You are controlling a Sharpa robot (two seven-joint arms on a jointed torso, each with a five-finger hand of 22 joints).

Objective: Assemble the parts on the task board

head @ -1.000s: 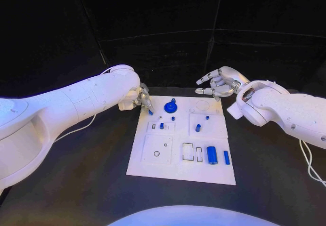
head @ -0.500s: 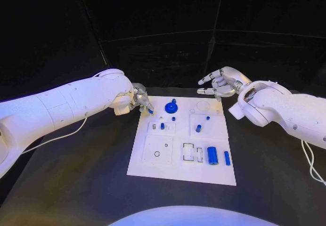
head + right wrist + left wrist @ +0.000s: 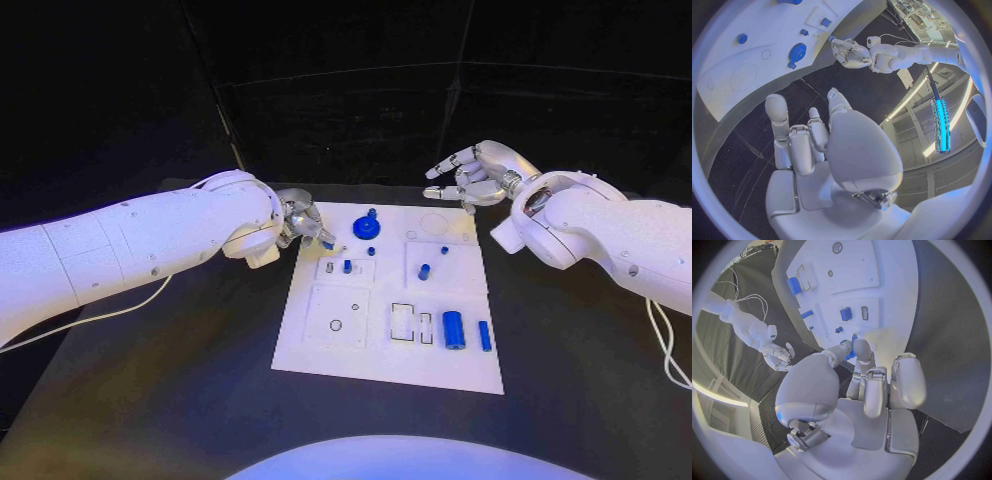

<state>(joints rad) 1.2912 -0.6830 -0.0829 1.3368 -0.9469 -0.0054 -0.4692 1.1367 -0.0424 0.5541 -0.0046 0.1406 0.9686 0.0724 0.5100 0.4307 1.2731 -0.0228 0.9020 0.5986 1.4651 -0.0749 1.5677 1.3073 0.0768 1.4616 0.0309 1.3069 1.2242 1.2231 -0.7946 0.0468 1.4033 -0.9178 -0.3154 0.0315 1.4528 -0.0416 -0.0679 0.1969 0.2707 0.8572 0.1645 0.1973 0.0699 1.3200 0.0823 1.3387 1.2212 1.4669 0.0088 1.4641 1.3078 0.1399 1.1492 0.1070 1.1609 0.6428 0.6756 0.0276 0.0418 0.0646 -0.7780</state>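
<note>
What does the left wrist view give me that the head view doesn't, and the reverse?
Left wrist view: the left hand from behind, fingertips pinching a small blue part at the white task board's edge. Head view: the round blue gear-like part and the board's whole outline. Both: the board, the empty right hand, the blue cylinder.

left robot hand (image 3: 303, 222) hiding small blue part (image 3: 851, 353)

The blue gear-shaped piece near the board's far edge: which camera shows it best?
The head view: the blue gear-shaped piece sits unobstructed on the task board, seen from above. The right wrist view shows it clearly but bent by the lens. In the left wrist view I cannot pick it out.
</note>
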